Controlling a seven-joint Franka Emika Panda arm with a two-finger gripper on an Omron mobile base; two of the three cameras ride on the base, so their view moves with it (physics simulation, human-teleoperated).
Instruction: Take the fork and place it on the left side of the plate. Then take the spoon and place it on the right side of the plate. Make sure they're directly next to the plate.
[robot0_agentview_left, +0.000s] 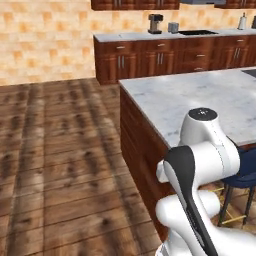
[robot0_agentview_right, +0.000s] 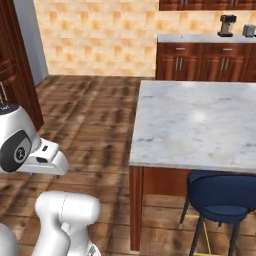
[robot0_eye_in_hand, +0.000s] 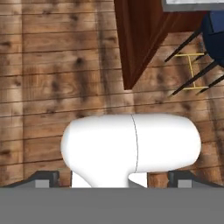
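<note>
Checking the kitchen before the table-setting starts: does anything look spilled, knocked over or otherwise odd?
Nothing stands out. The marble island has no spill on the part in view, the blue stool stands upright under its edge, and the wooden floor looks clean. The hand is open above the floor, holding nothing.

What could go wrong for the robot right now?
1. The blue stool stands right beside the marble island. If the base drives close, it may bump the stool's thin legs.
2. The open gripper points down at the wooden floor, so the arm must swing across and could clip the island's edge.
</note>
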